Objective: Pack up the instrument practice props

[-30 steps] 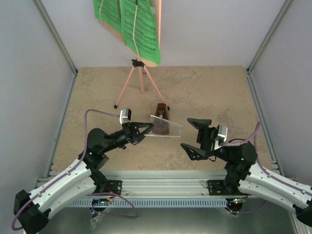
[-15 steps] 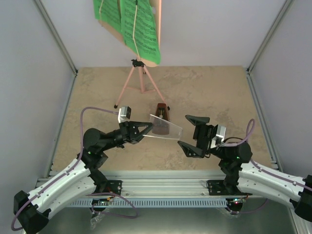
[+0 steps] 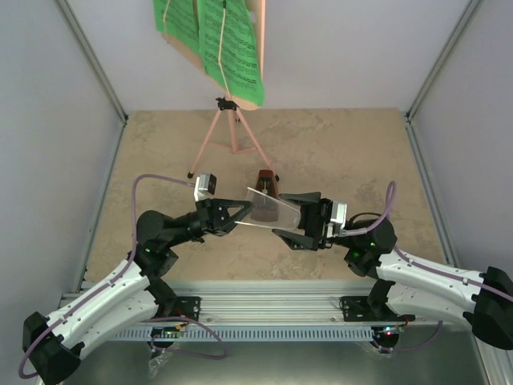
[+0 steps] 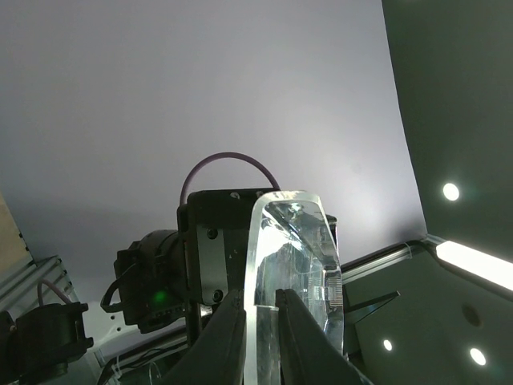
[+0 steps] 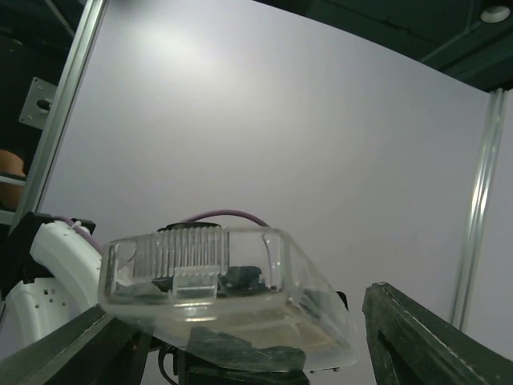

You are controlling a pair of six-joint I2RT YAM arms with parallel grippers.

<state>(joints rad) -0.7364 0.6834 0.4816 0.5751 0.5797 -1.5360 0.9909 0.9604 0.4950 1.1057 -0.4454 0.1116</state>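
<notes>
— Left gripper [image 3: 239, 215]?
— Clenched on one end of the clear cover [image 3: 272, 210], mid-table [image 3: 361, 152].
— Right gripper [image 3: 279, 216]?
— Jaws spread astride the other end; whether they touch it is hard to judge.
— Its long axis?
— It runs left to right. The metronome [image 3: 264, 181] stands upright just behind.

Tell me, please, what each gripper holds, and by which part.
The left gripper pinches the clear plastic cover by one end; the right gripper holds nothing, open jaws straddling the other end.
</notes>
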